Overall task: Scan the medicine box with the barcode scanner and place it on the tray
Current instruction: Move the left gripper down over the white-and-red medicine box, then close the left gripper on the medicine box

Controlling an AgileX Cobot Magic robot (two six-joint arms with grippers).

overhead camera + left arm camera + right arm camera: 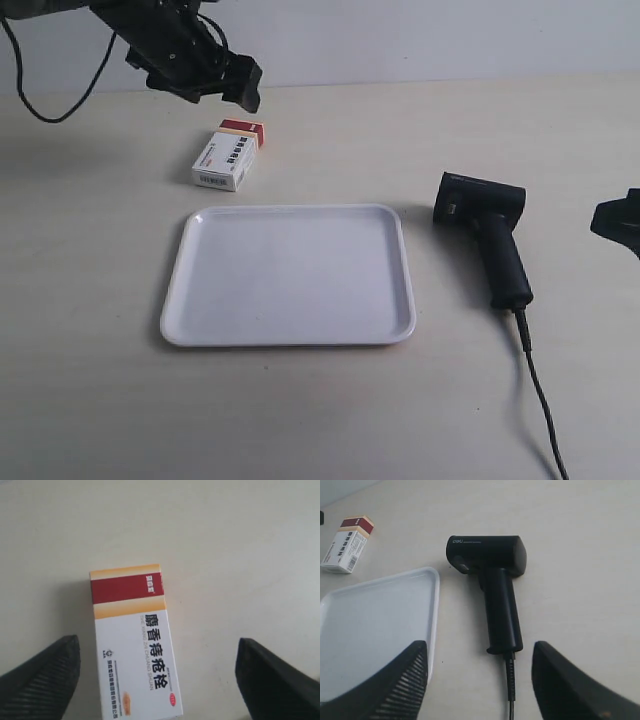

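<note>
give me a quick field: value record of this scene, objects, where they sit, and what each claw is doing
medicine box: lying flat on the table, beyond the tray's far edge, not held
barcode scanner: lying on its side beside the tray, cable trailing off its handle, not held
tray: flat on the table, nothing on it
left claw: open, above the medicine box, fingers either side of it, not touching
right claw: open, facing the scanner handle, not touching
task state: nothing grasped yet

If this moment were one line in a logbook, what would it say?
left gripper: open, above medicine box | right gripper: open, facing barcode scanner | tray: nothing on it | scan: not begun
</note>
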